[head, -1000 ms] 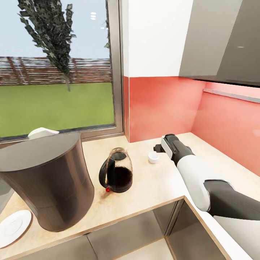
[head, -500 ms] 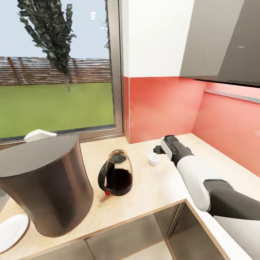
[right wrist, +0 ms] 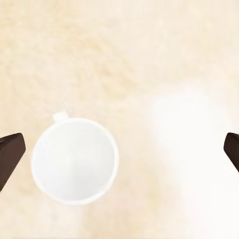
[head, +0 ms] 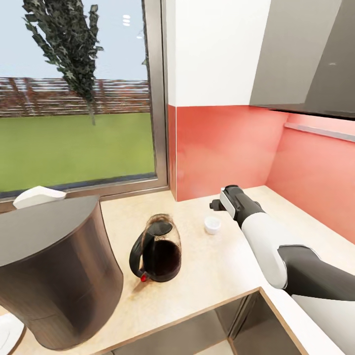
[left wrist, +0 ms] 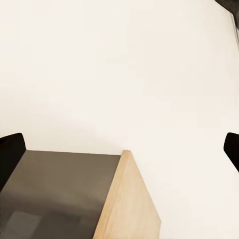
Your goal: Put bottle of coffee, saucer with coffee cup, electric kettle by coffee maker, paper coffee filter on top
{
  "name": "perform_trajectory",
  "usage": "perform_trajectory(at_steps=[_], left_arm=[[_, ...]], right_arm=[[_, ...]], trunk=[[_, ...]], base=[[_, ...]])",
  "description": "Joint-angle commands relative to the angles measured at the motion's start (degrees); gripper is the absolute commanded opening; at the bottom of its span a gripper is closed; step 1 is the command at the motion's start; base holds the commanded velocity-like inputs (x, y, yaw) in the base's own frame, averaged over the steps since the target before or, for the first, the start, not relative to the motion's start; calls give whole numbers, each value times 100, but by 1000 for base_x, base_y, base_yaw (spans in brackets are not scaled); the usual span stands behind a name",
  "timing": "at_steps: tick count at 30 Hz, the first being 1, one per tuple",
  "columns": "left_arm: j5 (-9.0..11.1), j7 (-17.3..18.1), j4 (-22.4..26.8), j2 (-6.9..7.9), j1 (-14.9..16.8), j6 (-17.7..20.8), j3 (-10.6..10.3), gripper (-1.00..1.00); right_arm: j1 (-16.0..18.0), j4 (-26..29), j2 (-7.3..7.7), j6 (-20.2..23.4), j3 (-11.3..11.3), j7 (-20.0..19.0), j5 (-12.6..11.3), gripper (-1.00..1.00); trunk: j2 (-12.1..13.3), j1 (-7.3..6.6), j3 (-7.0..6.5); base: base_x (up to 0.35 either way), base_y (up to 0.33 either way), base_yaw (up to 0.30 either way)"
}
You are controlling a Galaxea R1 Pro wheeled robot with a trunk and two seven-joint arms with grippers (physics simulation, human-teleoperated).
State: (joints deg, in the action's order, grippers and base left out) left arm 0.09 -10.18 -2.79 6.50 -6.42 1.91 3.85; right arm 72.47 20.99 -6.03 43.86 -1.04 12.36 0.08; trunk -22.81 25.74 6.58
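We judge the step in hand to be the pickup of the coffee cup (head: 212, 225), and it turns on how the cup sits under our right hand (right wrist: 119, 149). In the right wrist view the cup stands upright on the pale desk (head: 231, 261), mouth open toward the camera, between the two dark fingertips (right wrist: 11, 154) but well off centre, close to one finger and far from the other. Its small handle stub points away from the fingers' line, so the cup has no long axis to speak of. The right hand is released, fingers spread wide, holding nothing. In the head view it hovers just above and beside the cup, so this arm is plainly the nearer one. Our left hand (left wrist: 119, 149) is also spread and empty, looking along a wooden panel edge (left wrist: 127, 199) against a white surface. To the left of the cup stands the glass carafe (head: 155, 249), well apart, then the big dark coffee maker (head: 54, 276). A sliver of the saucer (head: 7, 333) shows at the picture's lower left corner beside it. Nothing stands between hand and cup. We would centre the hand over the cup before closing.
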Motion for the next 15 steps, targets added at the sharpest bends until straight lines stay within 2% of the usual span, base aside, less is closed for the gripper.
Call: perform_trajectory(at_steps=[1,12,15], left_arm=[[2,-11,6,0,1,16,37,100],[9,-15,-2,0,-78,20,38,100],[9,-12,1,0,-94,20,38,100]], right_arm=[[4,-13,-3,23,-11,21,-3,100],[3,-251,-3,-8,-11,12,-8,100],[3,-361,11,-165,-11,12,-8,100]], trunk=[[-11,5,10],[-11,5,10],[-11,5,10]], base=[[127,0,0],[39,0,0],[125,0,0]])
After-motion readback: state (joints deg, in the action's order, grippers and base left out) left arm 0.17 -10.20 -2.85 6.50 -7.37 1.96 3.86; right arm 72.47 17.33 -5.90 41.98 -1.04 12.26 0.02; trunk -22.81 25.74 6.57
